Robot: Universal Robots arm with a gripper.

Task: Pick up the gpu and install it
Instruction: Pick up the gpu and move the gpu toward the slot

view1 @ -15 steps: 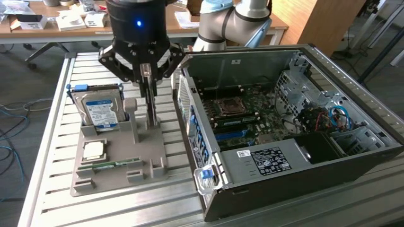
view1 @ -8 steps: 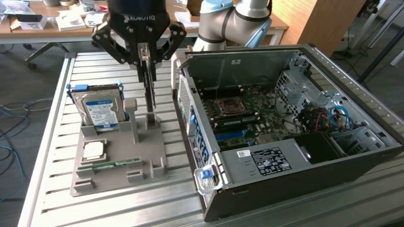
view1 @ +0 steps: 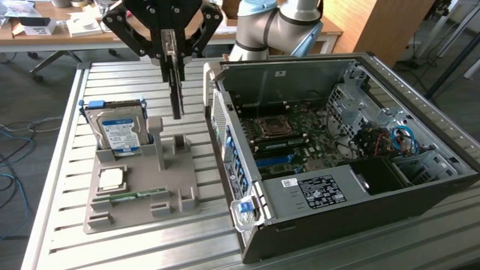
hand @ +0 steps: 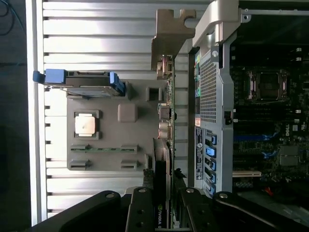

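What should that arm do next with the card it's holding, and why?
Probably carry it sideways, toward the exterior view's right, over the open case. The gripper is shut on the gpu, which hangs upright above the grey holder, beside the case rather than over it.

The ribbed metal table (view1: 64, 185) had a brushed sheen. The grey plastic holder (view1: 174, 169) looked matt. The computer case (view1: 300, 79) was bare metal; the gripper (view1: 174, 55) was matt black.
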